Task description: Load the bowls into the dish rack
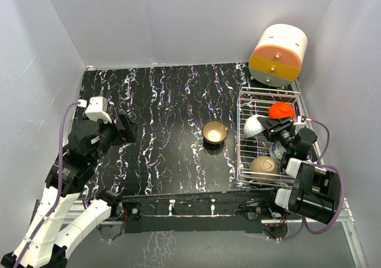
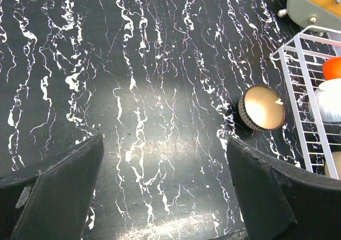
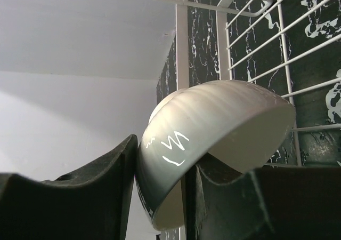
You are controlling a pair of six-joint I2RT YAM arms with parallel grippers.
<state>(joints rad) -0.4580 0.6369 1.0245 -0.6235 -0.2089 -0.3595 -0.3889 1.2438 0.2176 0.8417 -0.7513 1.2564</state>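
The silver wire dish rack (image 1: 240, 138) stands at the table's right. A red bowl (image 1: 281, 109) sits at its far end and a tan bowl (image 1: 264, 167) lies upside down at its near end. My right gripper (image 1: 266, 127) is opening on the rim of the white bowl (image 1: 255, 125), which is tilted over the rack's left side; the right wrist view shows the rim between my fingers (image 3: 112, 176). The gold-inside, dark brown bowl (image 1: 214, 132) stands upright on the table left of the rack. My left gripper (image 1: 125, 129) is open and empty, far to the left. The blue-and-white bowl is partly hidden.
An orange-and-cream drum-shaped box (image 1: 278, 55) stands behind the rack at the back right. Grey walls close in the black marbled table (image 1: 166, 101). In the left wrist view the gold bowl (image 2: 262, 108) lies beside the rack's edge (image 2: 292, 85).
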